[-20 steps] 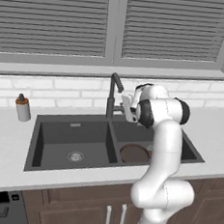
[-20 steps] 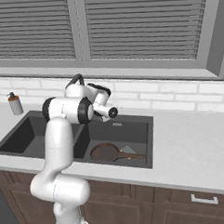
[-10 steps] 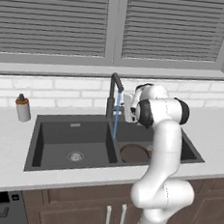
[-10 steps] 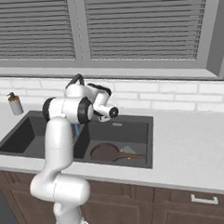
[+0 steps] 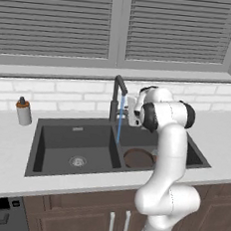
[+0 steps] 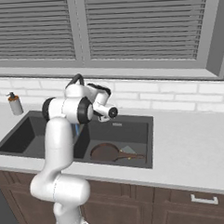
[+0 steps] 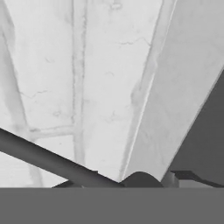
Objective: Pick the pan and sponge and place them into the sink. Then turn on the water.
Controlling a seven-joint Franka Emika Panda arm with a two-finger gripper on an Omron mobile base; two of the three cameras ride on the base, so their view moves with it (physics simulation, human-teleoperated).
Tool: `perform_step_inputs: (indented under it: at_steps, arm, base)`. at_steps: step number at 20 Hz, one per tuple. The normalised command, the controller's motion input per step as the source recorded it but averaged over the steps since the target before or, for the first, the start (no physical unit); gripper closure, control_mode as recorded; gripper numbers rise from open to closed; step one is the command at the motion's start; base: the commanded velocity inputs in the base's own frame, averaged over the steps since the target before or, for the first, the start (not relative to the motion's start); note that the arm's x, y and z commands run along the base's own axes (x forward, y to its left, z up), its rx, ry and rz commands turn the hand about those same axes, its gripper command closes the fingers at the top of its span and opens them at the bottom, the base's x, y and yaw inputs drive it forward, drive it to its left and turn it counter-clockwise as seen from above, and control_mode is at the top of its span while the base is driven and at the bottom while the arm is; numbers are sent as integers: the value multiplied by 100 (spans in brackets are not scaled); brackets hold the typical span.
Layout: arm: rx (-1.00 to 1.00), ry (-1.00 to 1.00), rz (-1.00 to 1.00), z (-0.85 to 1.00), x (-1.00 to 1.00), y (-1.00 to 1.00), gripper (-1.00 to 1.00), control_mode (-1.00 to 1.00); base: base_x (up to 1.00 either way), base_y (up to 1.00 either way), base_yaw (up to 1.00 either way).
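Behind the dark grey double-basin sink (image 5: 55, 136), at about twelve o'clock from its divider, stood the tall dark gooseneck faucet (image 5: 117, 95), and we had the two-finger gripper (image 5: 131, 111) just beside it, at its three o'clock in the left base view. A thin light-blue stream of water (image 5: 119, 125) ran straight down from the spout towards the divider. The small round dark brown frying pan (image 6: 106, 152) lay in the right-hand basin, its long thin handle pointing to about four o'clock in the right base view, and a pale flat piece, which we took for the sponge (image 6: 128, 150) though its colour was hard to read, lay against that handle. A brown-capped soap bottle (image 5: 23, 111) stood on the counter well apart, at nine o'clock of the sink.

We could not tell how far the claw's jaws were parted, nor whether they gripped the lever; in the hand view a dark rod (image 7: 48, 159) crossed low before pale brick.

We judged the task nearly complete, since both things sat in the sink and water flowed. To finish well we would have left the lever as it stood, avoided any further push that might shut it off, and drawn the hand straight back from the faucet without knocking the gooseneck.
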Motion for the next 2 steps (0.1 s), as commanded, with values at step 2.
perform_step_inputs:
  at_steps: [2]
  arm:
    - [0,0,0,0,0,0,100,-100]
  base:
    - [0,0,0]
